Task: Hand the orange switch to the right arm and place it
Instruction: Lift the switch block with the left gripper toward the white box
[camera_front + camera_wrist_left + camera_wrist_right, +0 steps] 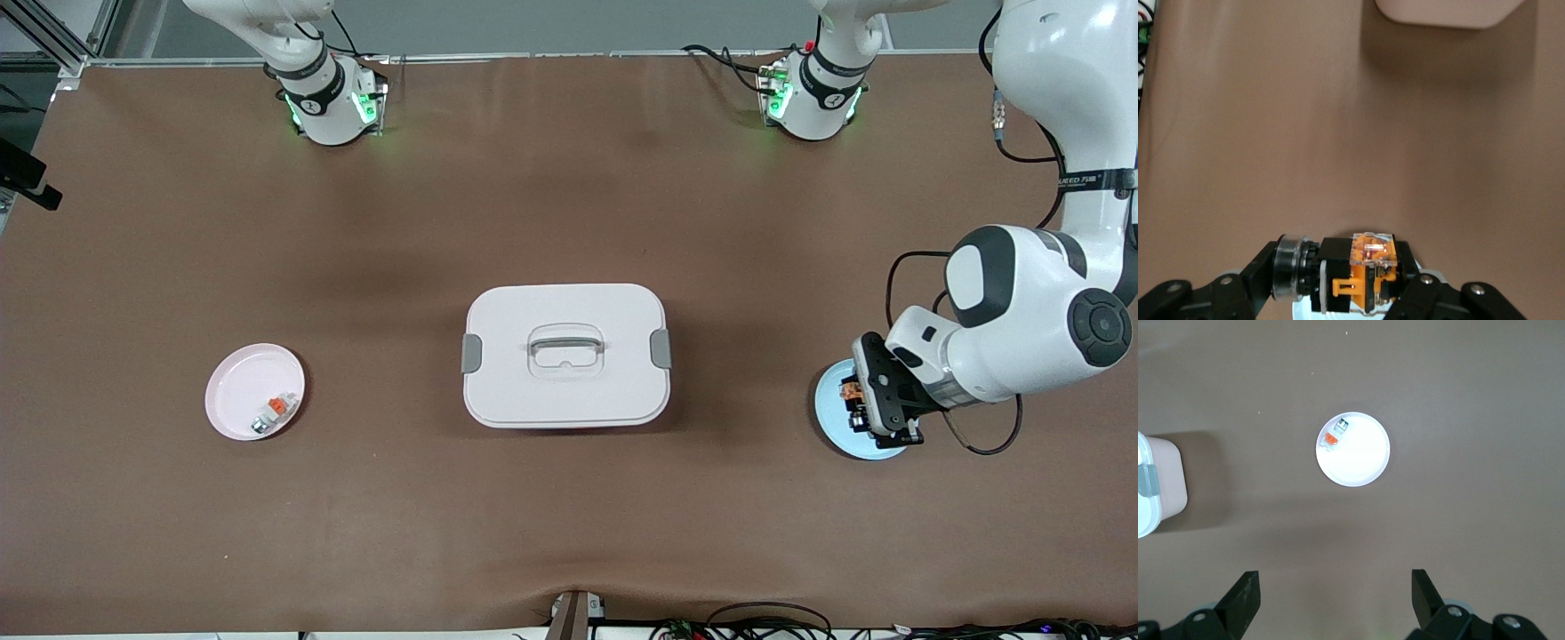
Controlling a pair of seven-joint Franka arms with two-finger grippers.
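The orange switch (852,389) is a black block with an orange band and a clear cap. It sits between the fingers of my left gripper (869,404), which is shut on it. The left wrist view shows the switch (1361,273) held crosswise in that gripper (1345,280). It is over the light blue plate (836,428) at the left arm's end of the table; it does not touch it. My right gripper (1335,587) is open and empty, high over the table by the pink plate (1361,460). It is mostly out of the front view.
A white lidded box (565,356) with a handle stands mid-table. The pink plate (236,391) at the right arm's end holds a whitish-grey part with an orange tab (272,413). Both arm bases stand along the table's edge farthest from the front camera.
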